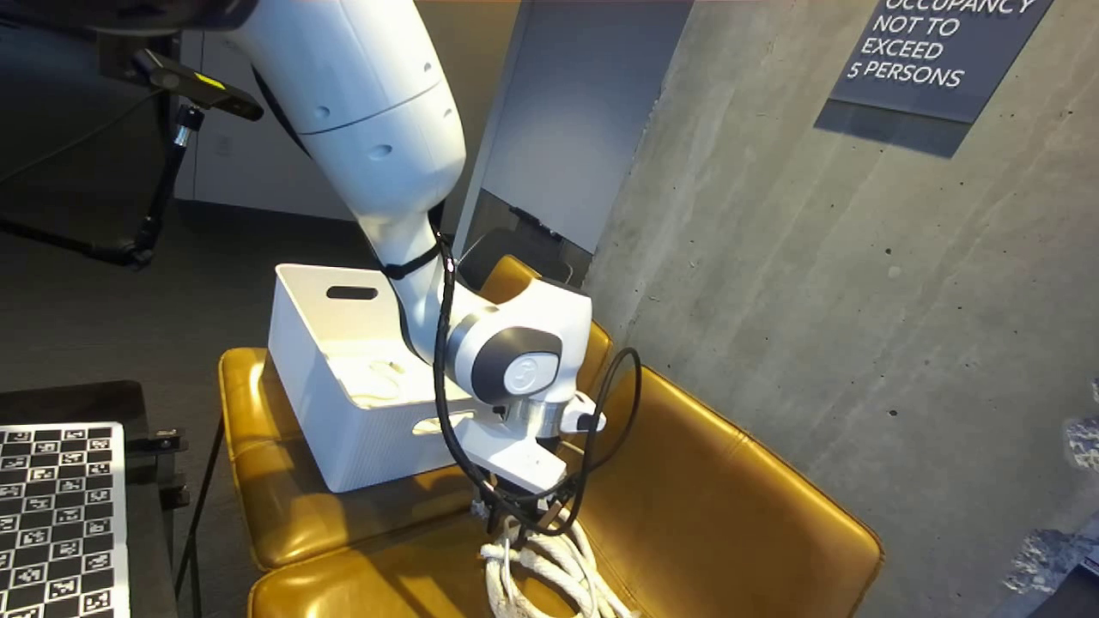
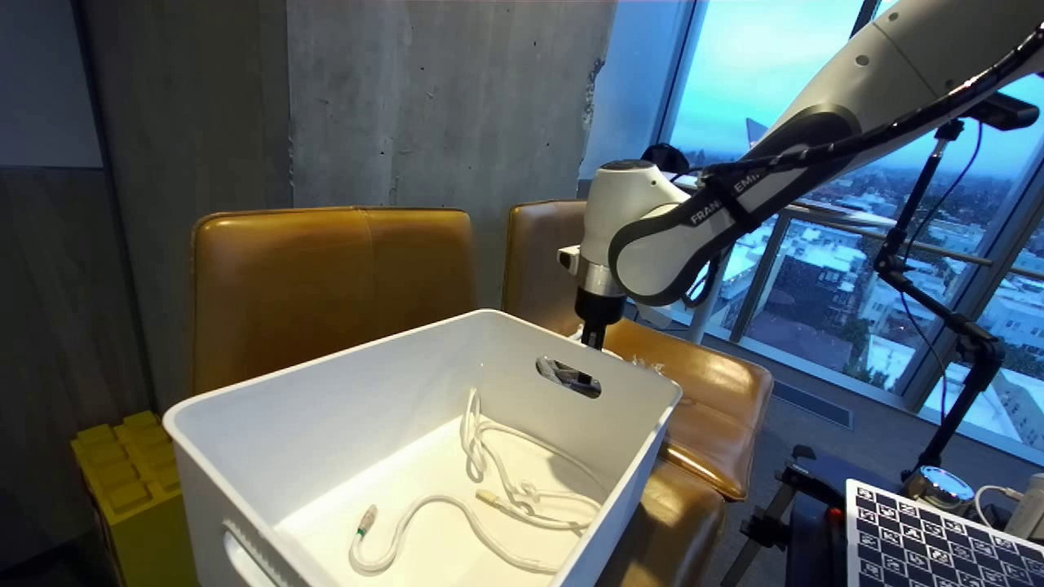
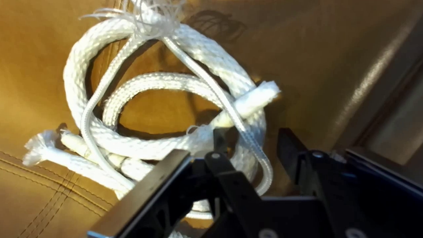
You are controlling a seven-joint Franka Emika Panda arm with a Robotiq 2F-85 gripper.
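- Concrete wall [image 1: 816, 300]: rises on the far side of the chairs, to their right in an exterior view.
- Tan leather chairs [image 1: 713, 481]: side by side, backs toward the wall.
- White robot arm [image 1: 378, 129]: reaches down over the near, right-hand chair, a black cable looping about its wrist.
- White bin [image 1: 300, 386]: stands upright on the far, left-hand seat.
- Patterned board [image 1: 60, 515]: near and left, apart from the chairs.
- Coil of white rope [image 3: 158, 148]: lies on the near seat, to the right of the bin, ends frayed.
- Gripper [image 3: 252, 138]: low at the coil, jaws apart, strands on the coil's right side between them; whether they touch the rope cannot be told.
- Pale cords [image 2: 440, 498]: loose on the bin's floor.
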